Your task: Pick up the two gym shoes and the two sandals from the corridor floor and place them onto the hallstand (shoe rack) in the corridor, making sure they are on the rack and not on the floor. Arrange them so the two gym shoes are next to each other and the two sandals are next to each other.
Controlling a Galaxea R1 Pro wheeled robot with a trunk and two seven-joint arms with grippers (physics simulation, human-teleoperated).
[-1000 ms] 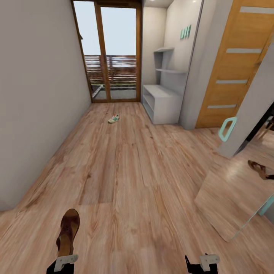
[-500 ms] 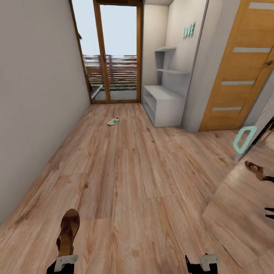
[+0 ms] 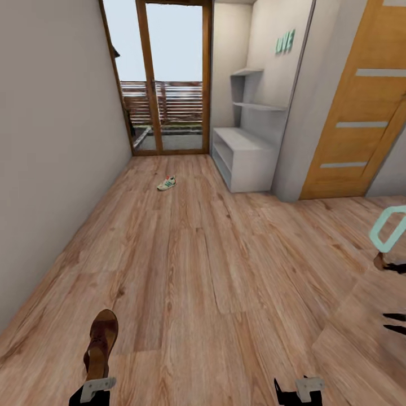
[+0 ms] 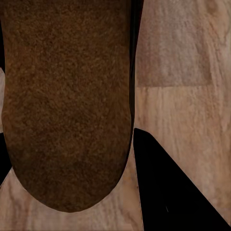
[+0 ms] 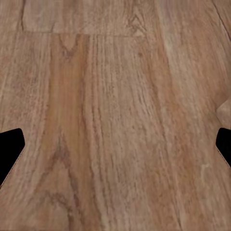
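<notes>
The left gripper (image 3: 93, 389) is pinching a dark-brown sandal (image 3: 100, 343), which sticks out ahead of it above the corridor floor (image 3: 214, 270); the left wrist view shows the sandal's (image 4: 67, 101) rough brown sole between the dark fingers (image 4: 168, 192). The right gripper (image 5: 115, 149) has its fingers spread wide over bare planks, holding nothing. Far down the corridor one gym shoe (image 3: 167, 183) lies on the floor, near the pale-grey hallstand (image 3: 242, 158) by the glass door (image 3: 163, 79)
</notes>
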